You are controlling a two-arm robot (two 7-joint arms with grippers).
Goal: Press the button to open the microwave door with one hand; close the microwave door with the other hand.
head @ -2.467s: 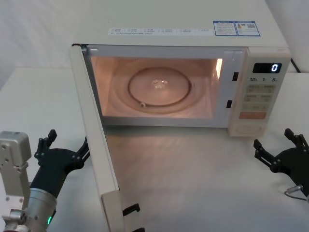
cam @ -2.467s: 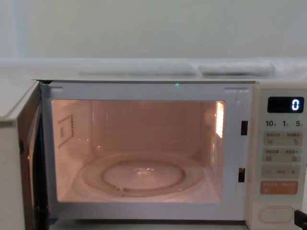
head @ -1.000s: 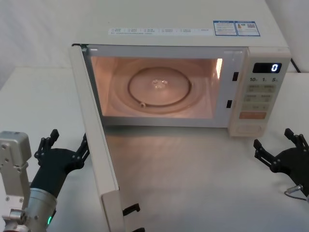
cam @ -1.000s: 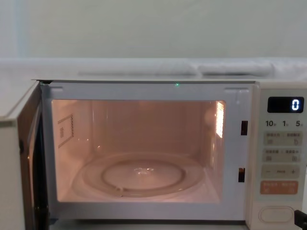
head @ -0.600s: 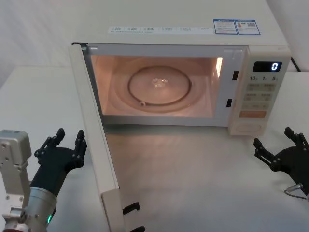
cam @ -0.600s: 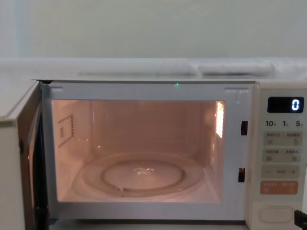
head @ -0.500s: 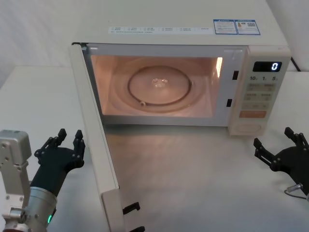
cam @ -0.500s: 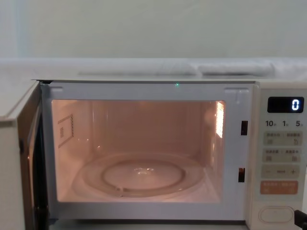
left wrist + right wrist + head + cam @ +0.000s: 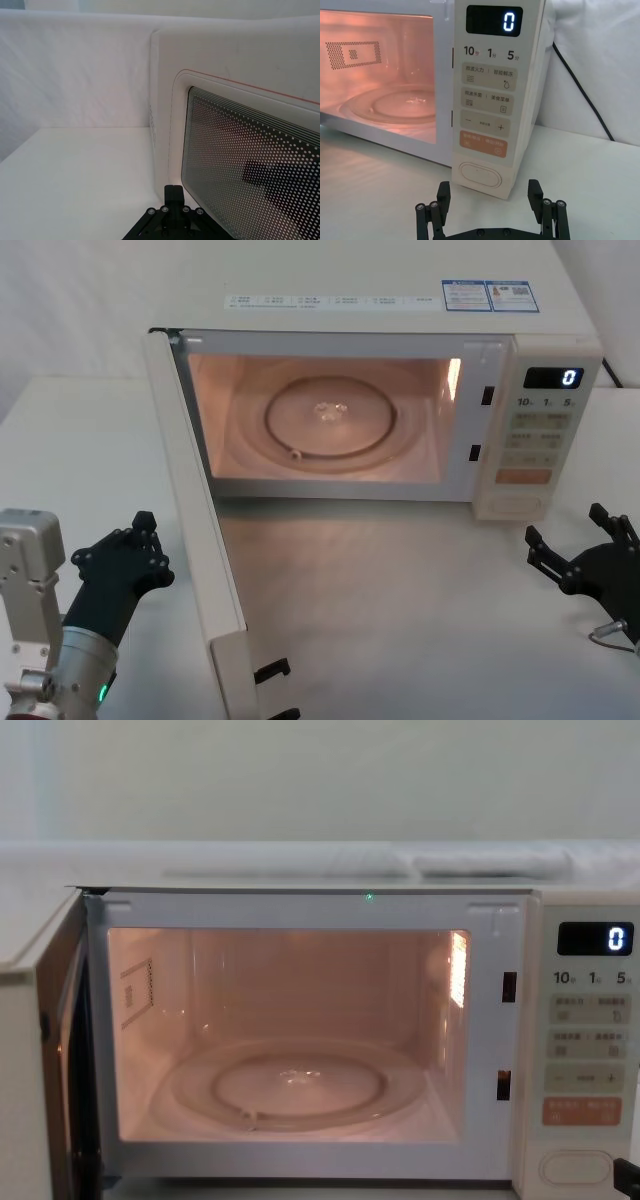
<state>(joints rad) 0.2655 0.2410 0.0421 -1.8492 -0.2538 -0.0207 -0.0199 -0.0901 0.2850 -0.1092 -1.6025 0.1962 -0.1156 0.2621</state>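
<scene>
Standing wide open, the microwave door point(image 9: 196, 540) has the left gripper point(image 9: 143, 542) clenched just outside it to push, right gripper point(image 9: 583, 547) spread idle.

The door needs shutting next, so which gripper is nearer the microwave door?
Left. The left gripper sits just outside the open microwave door, beside its outer face. The right gripper is across the table, below the control panel.

Microwave door point(image 9: 195, 530) stands open between left gripper point(image 9: 143, 550) and right gripper point(image 9: 580, 540).
</scene>
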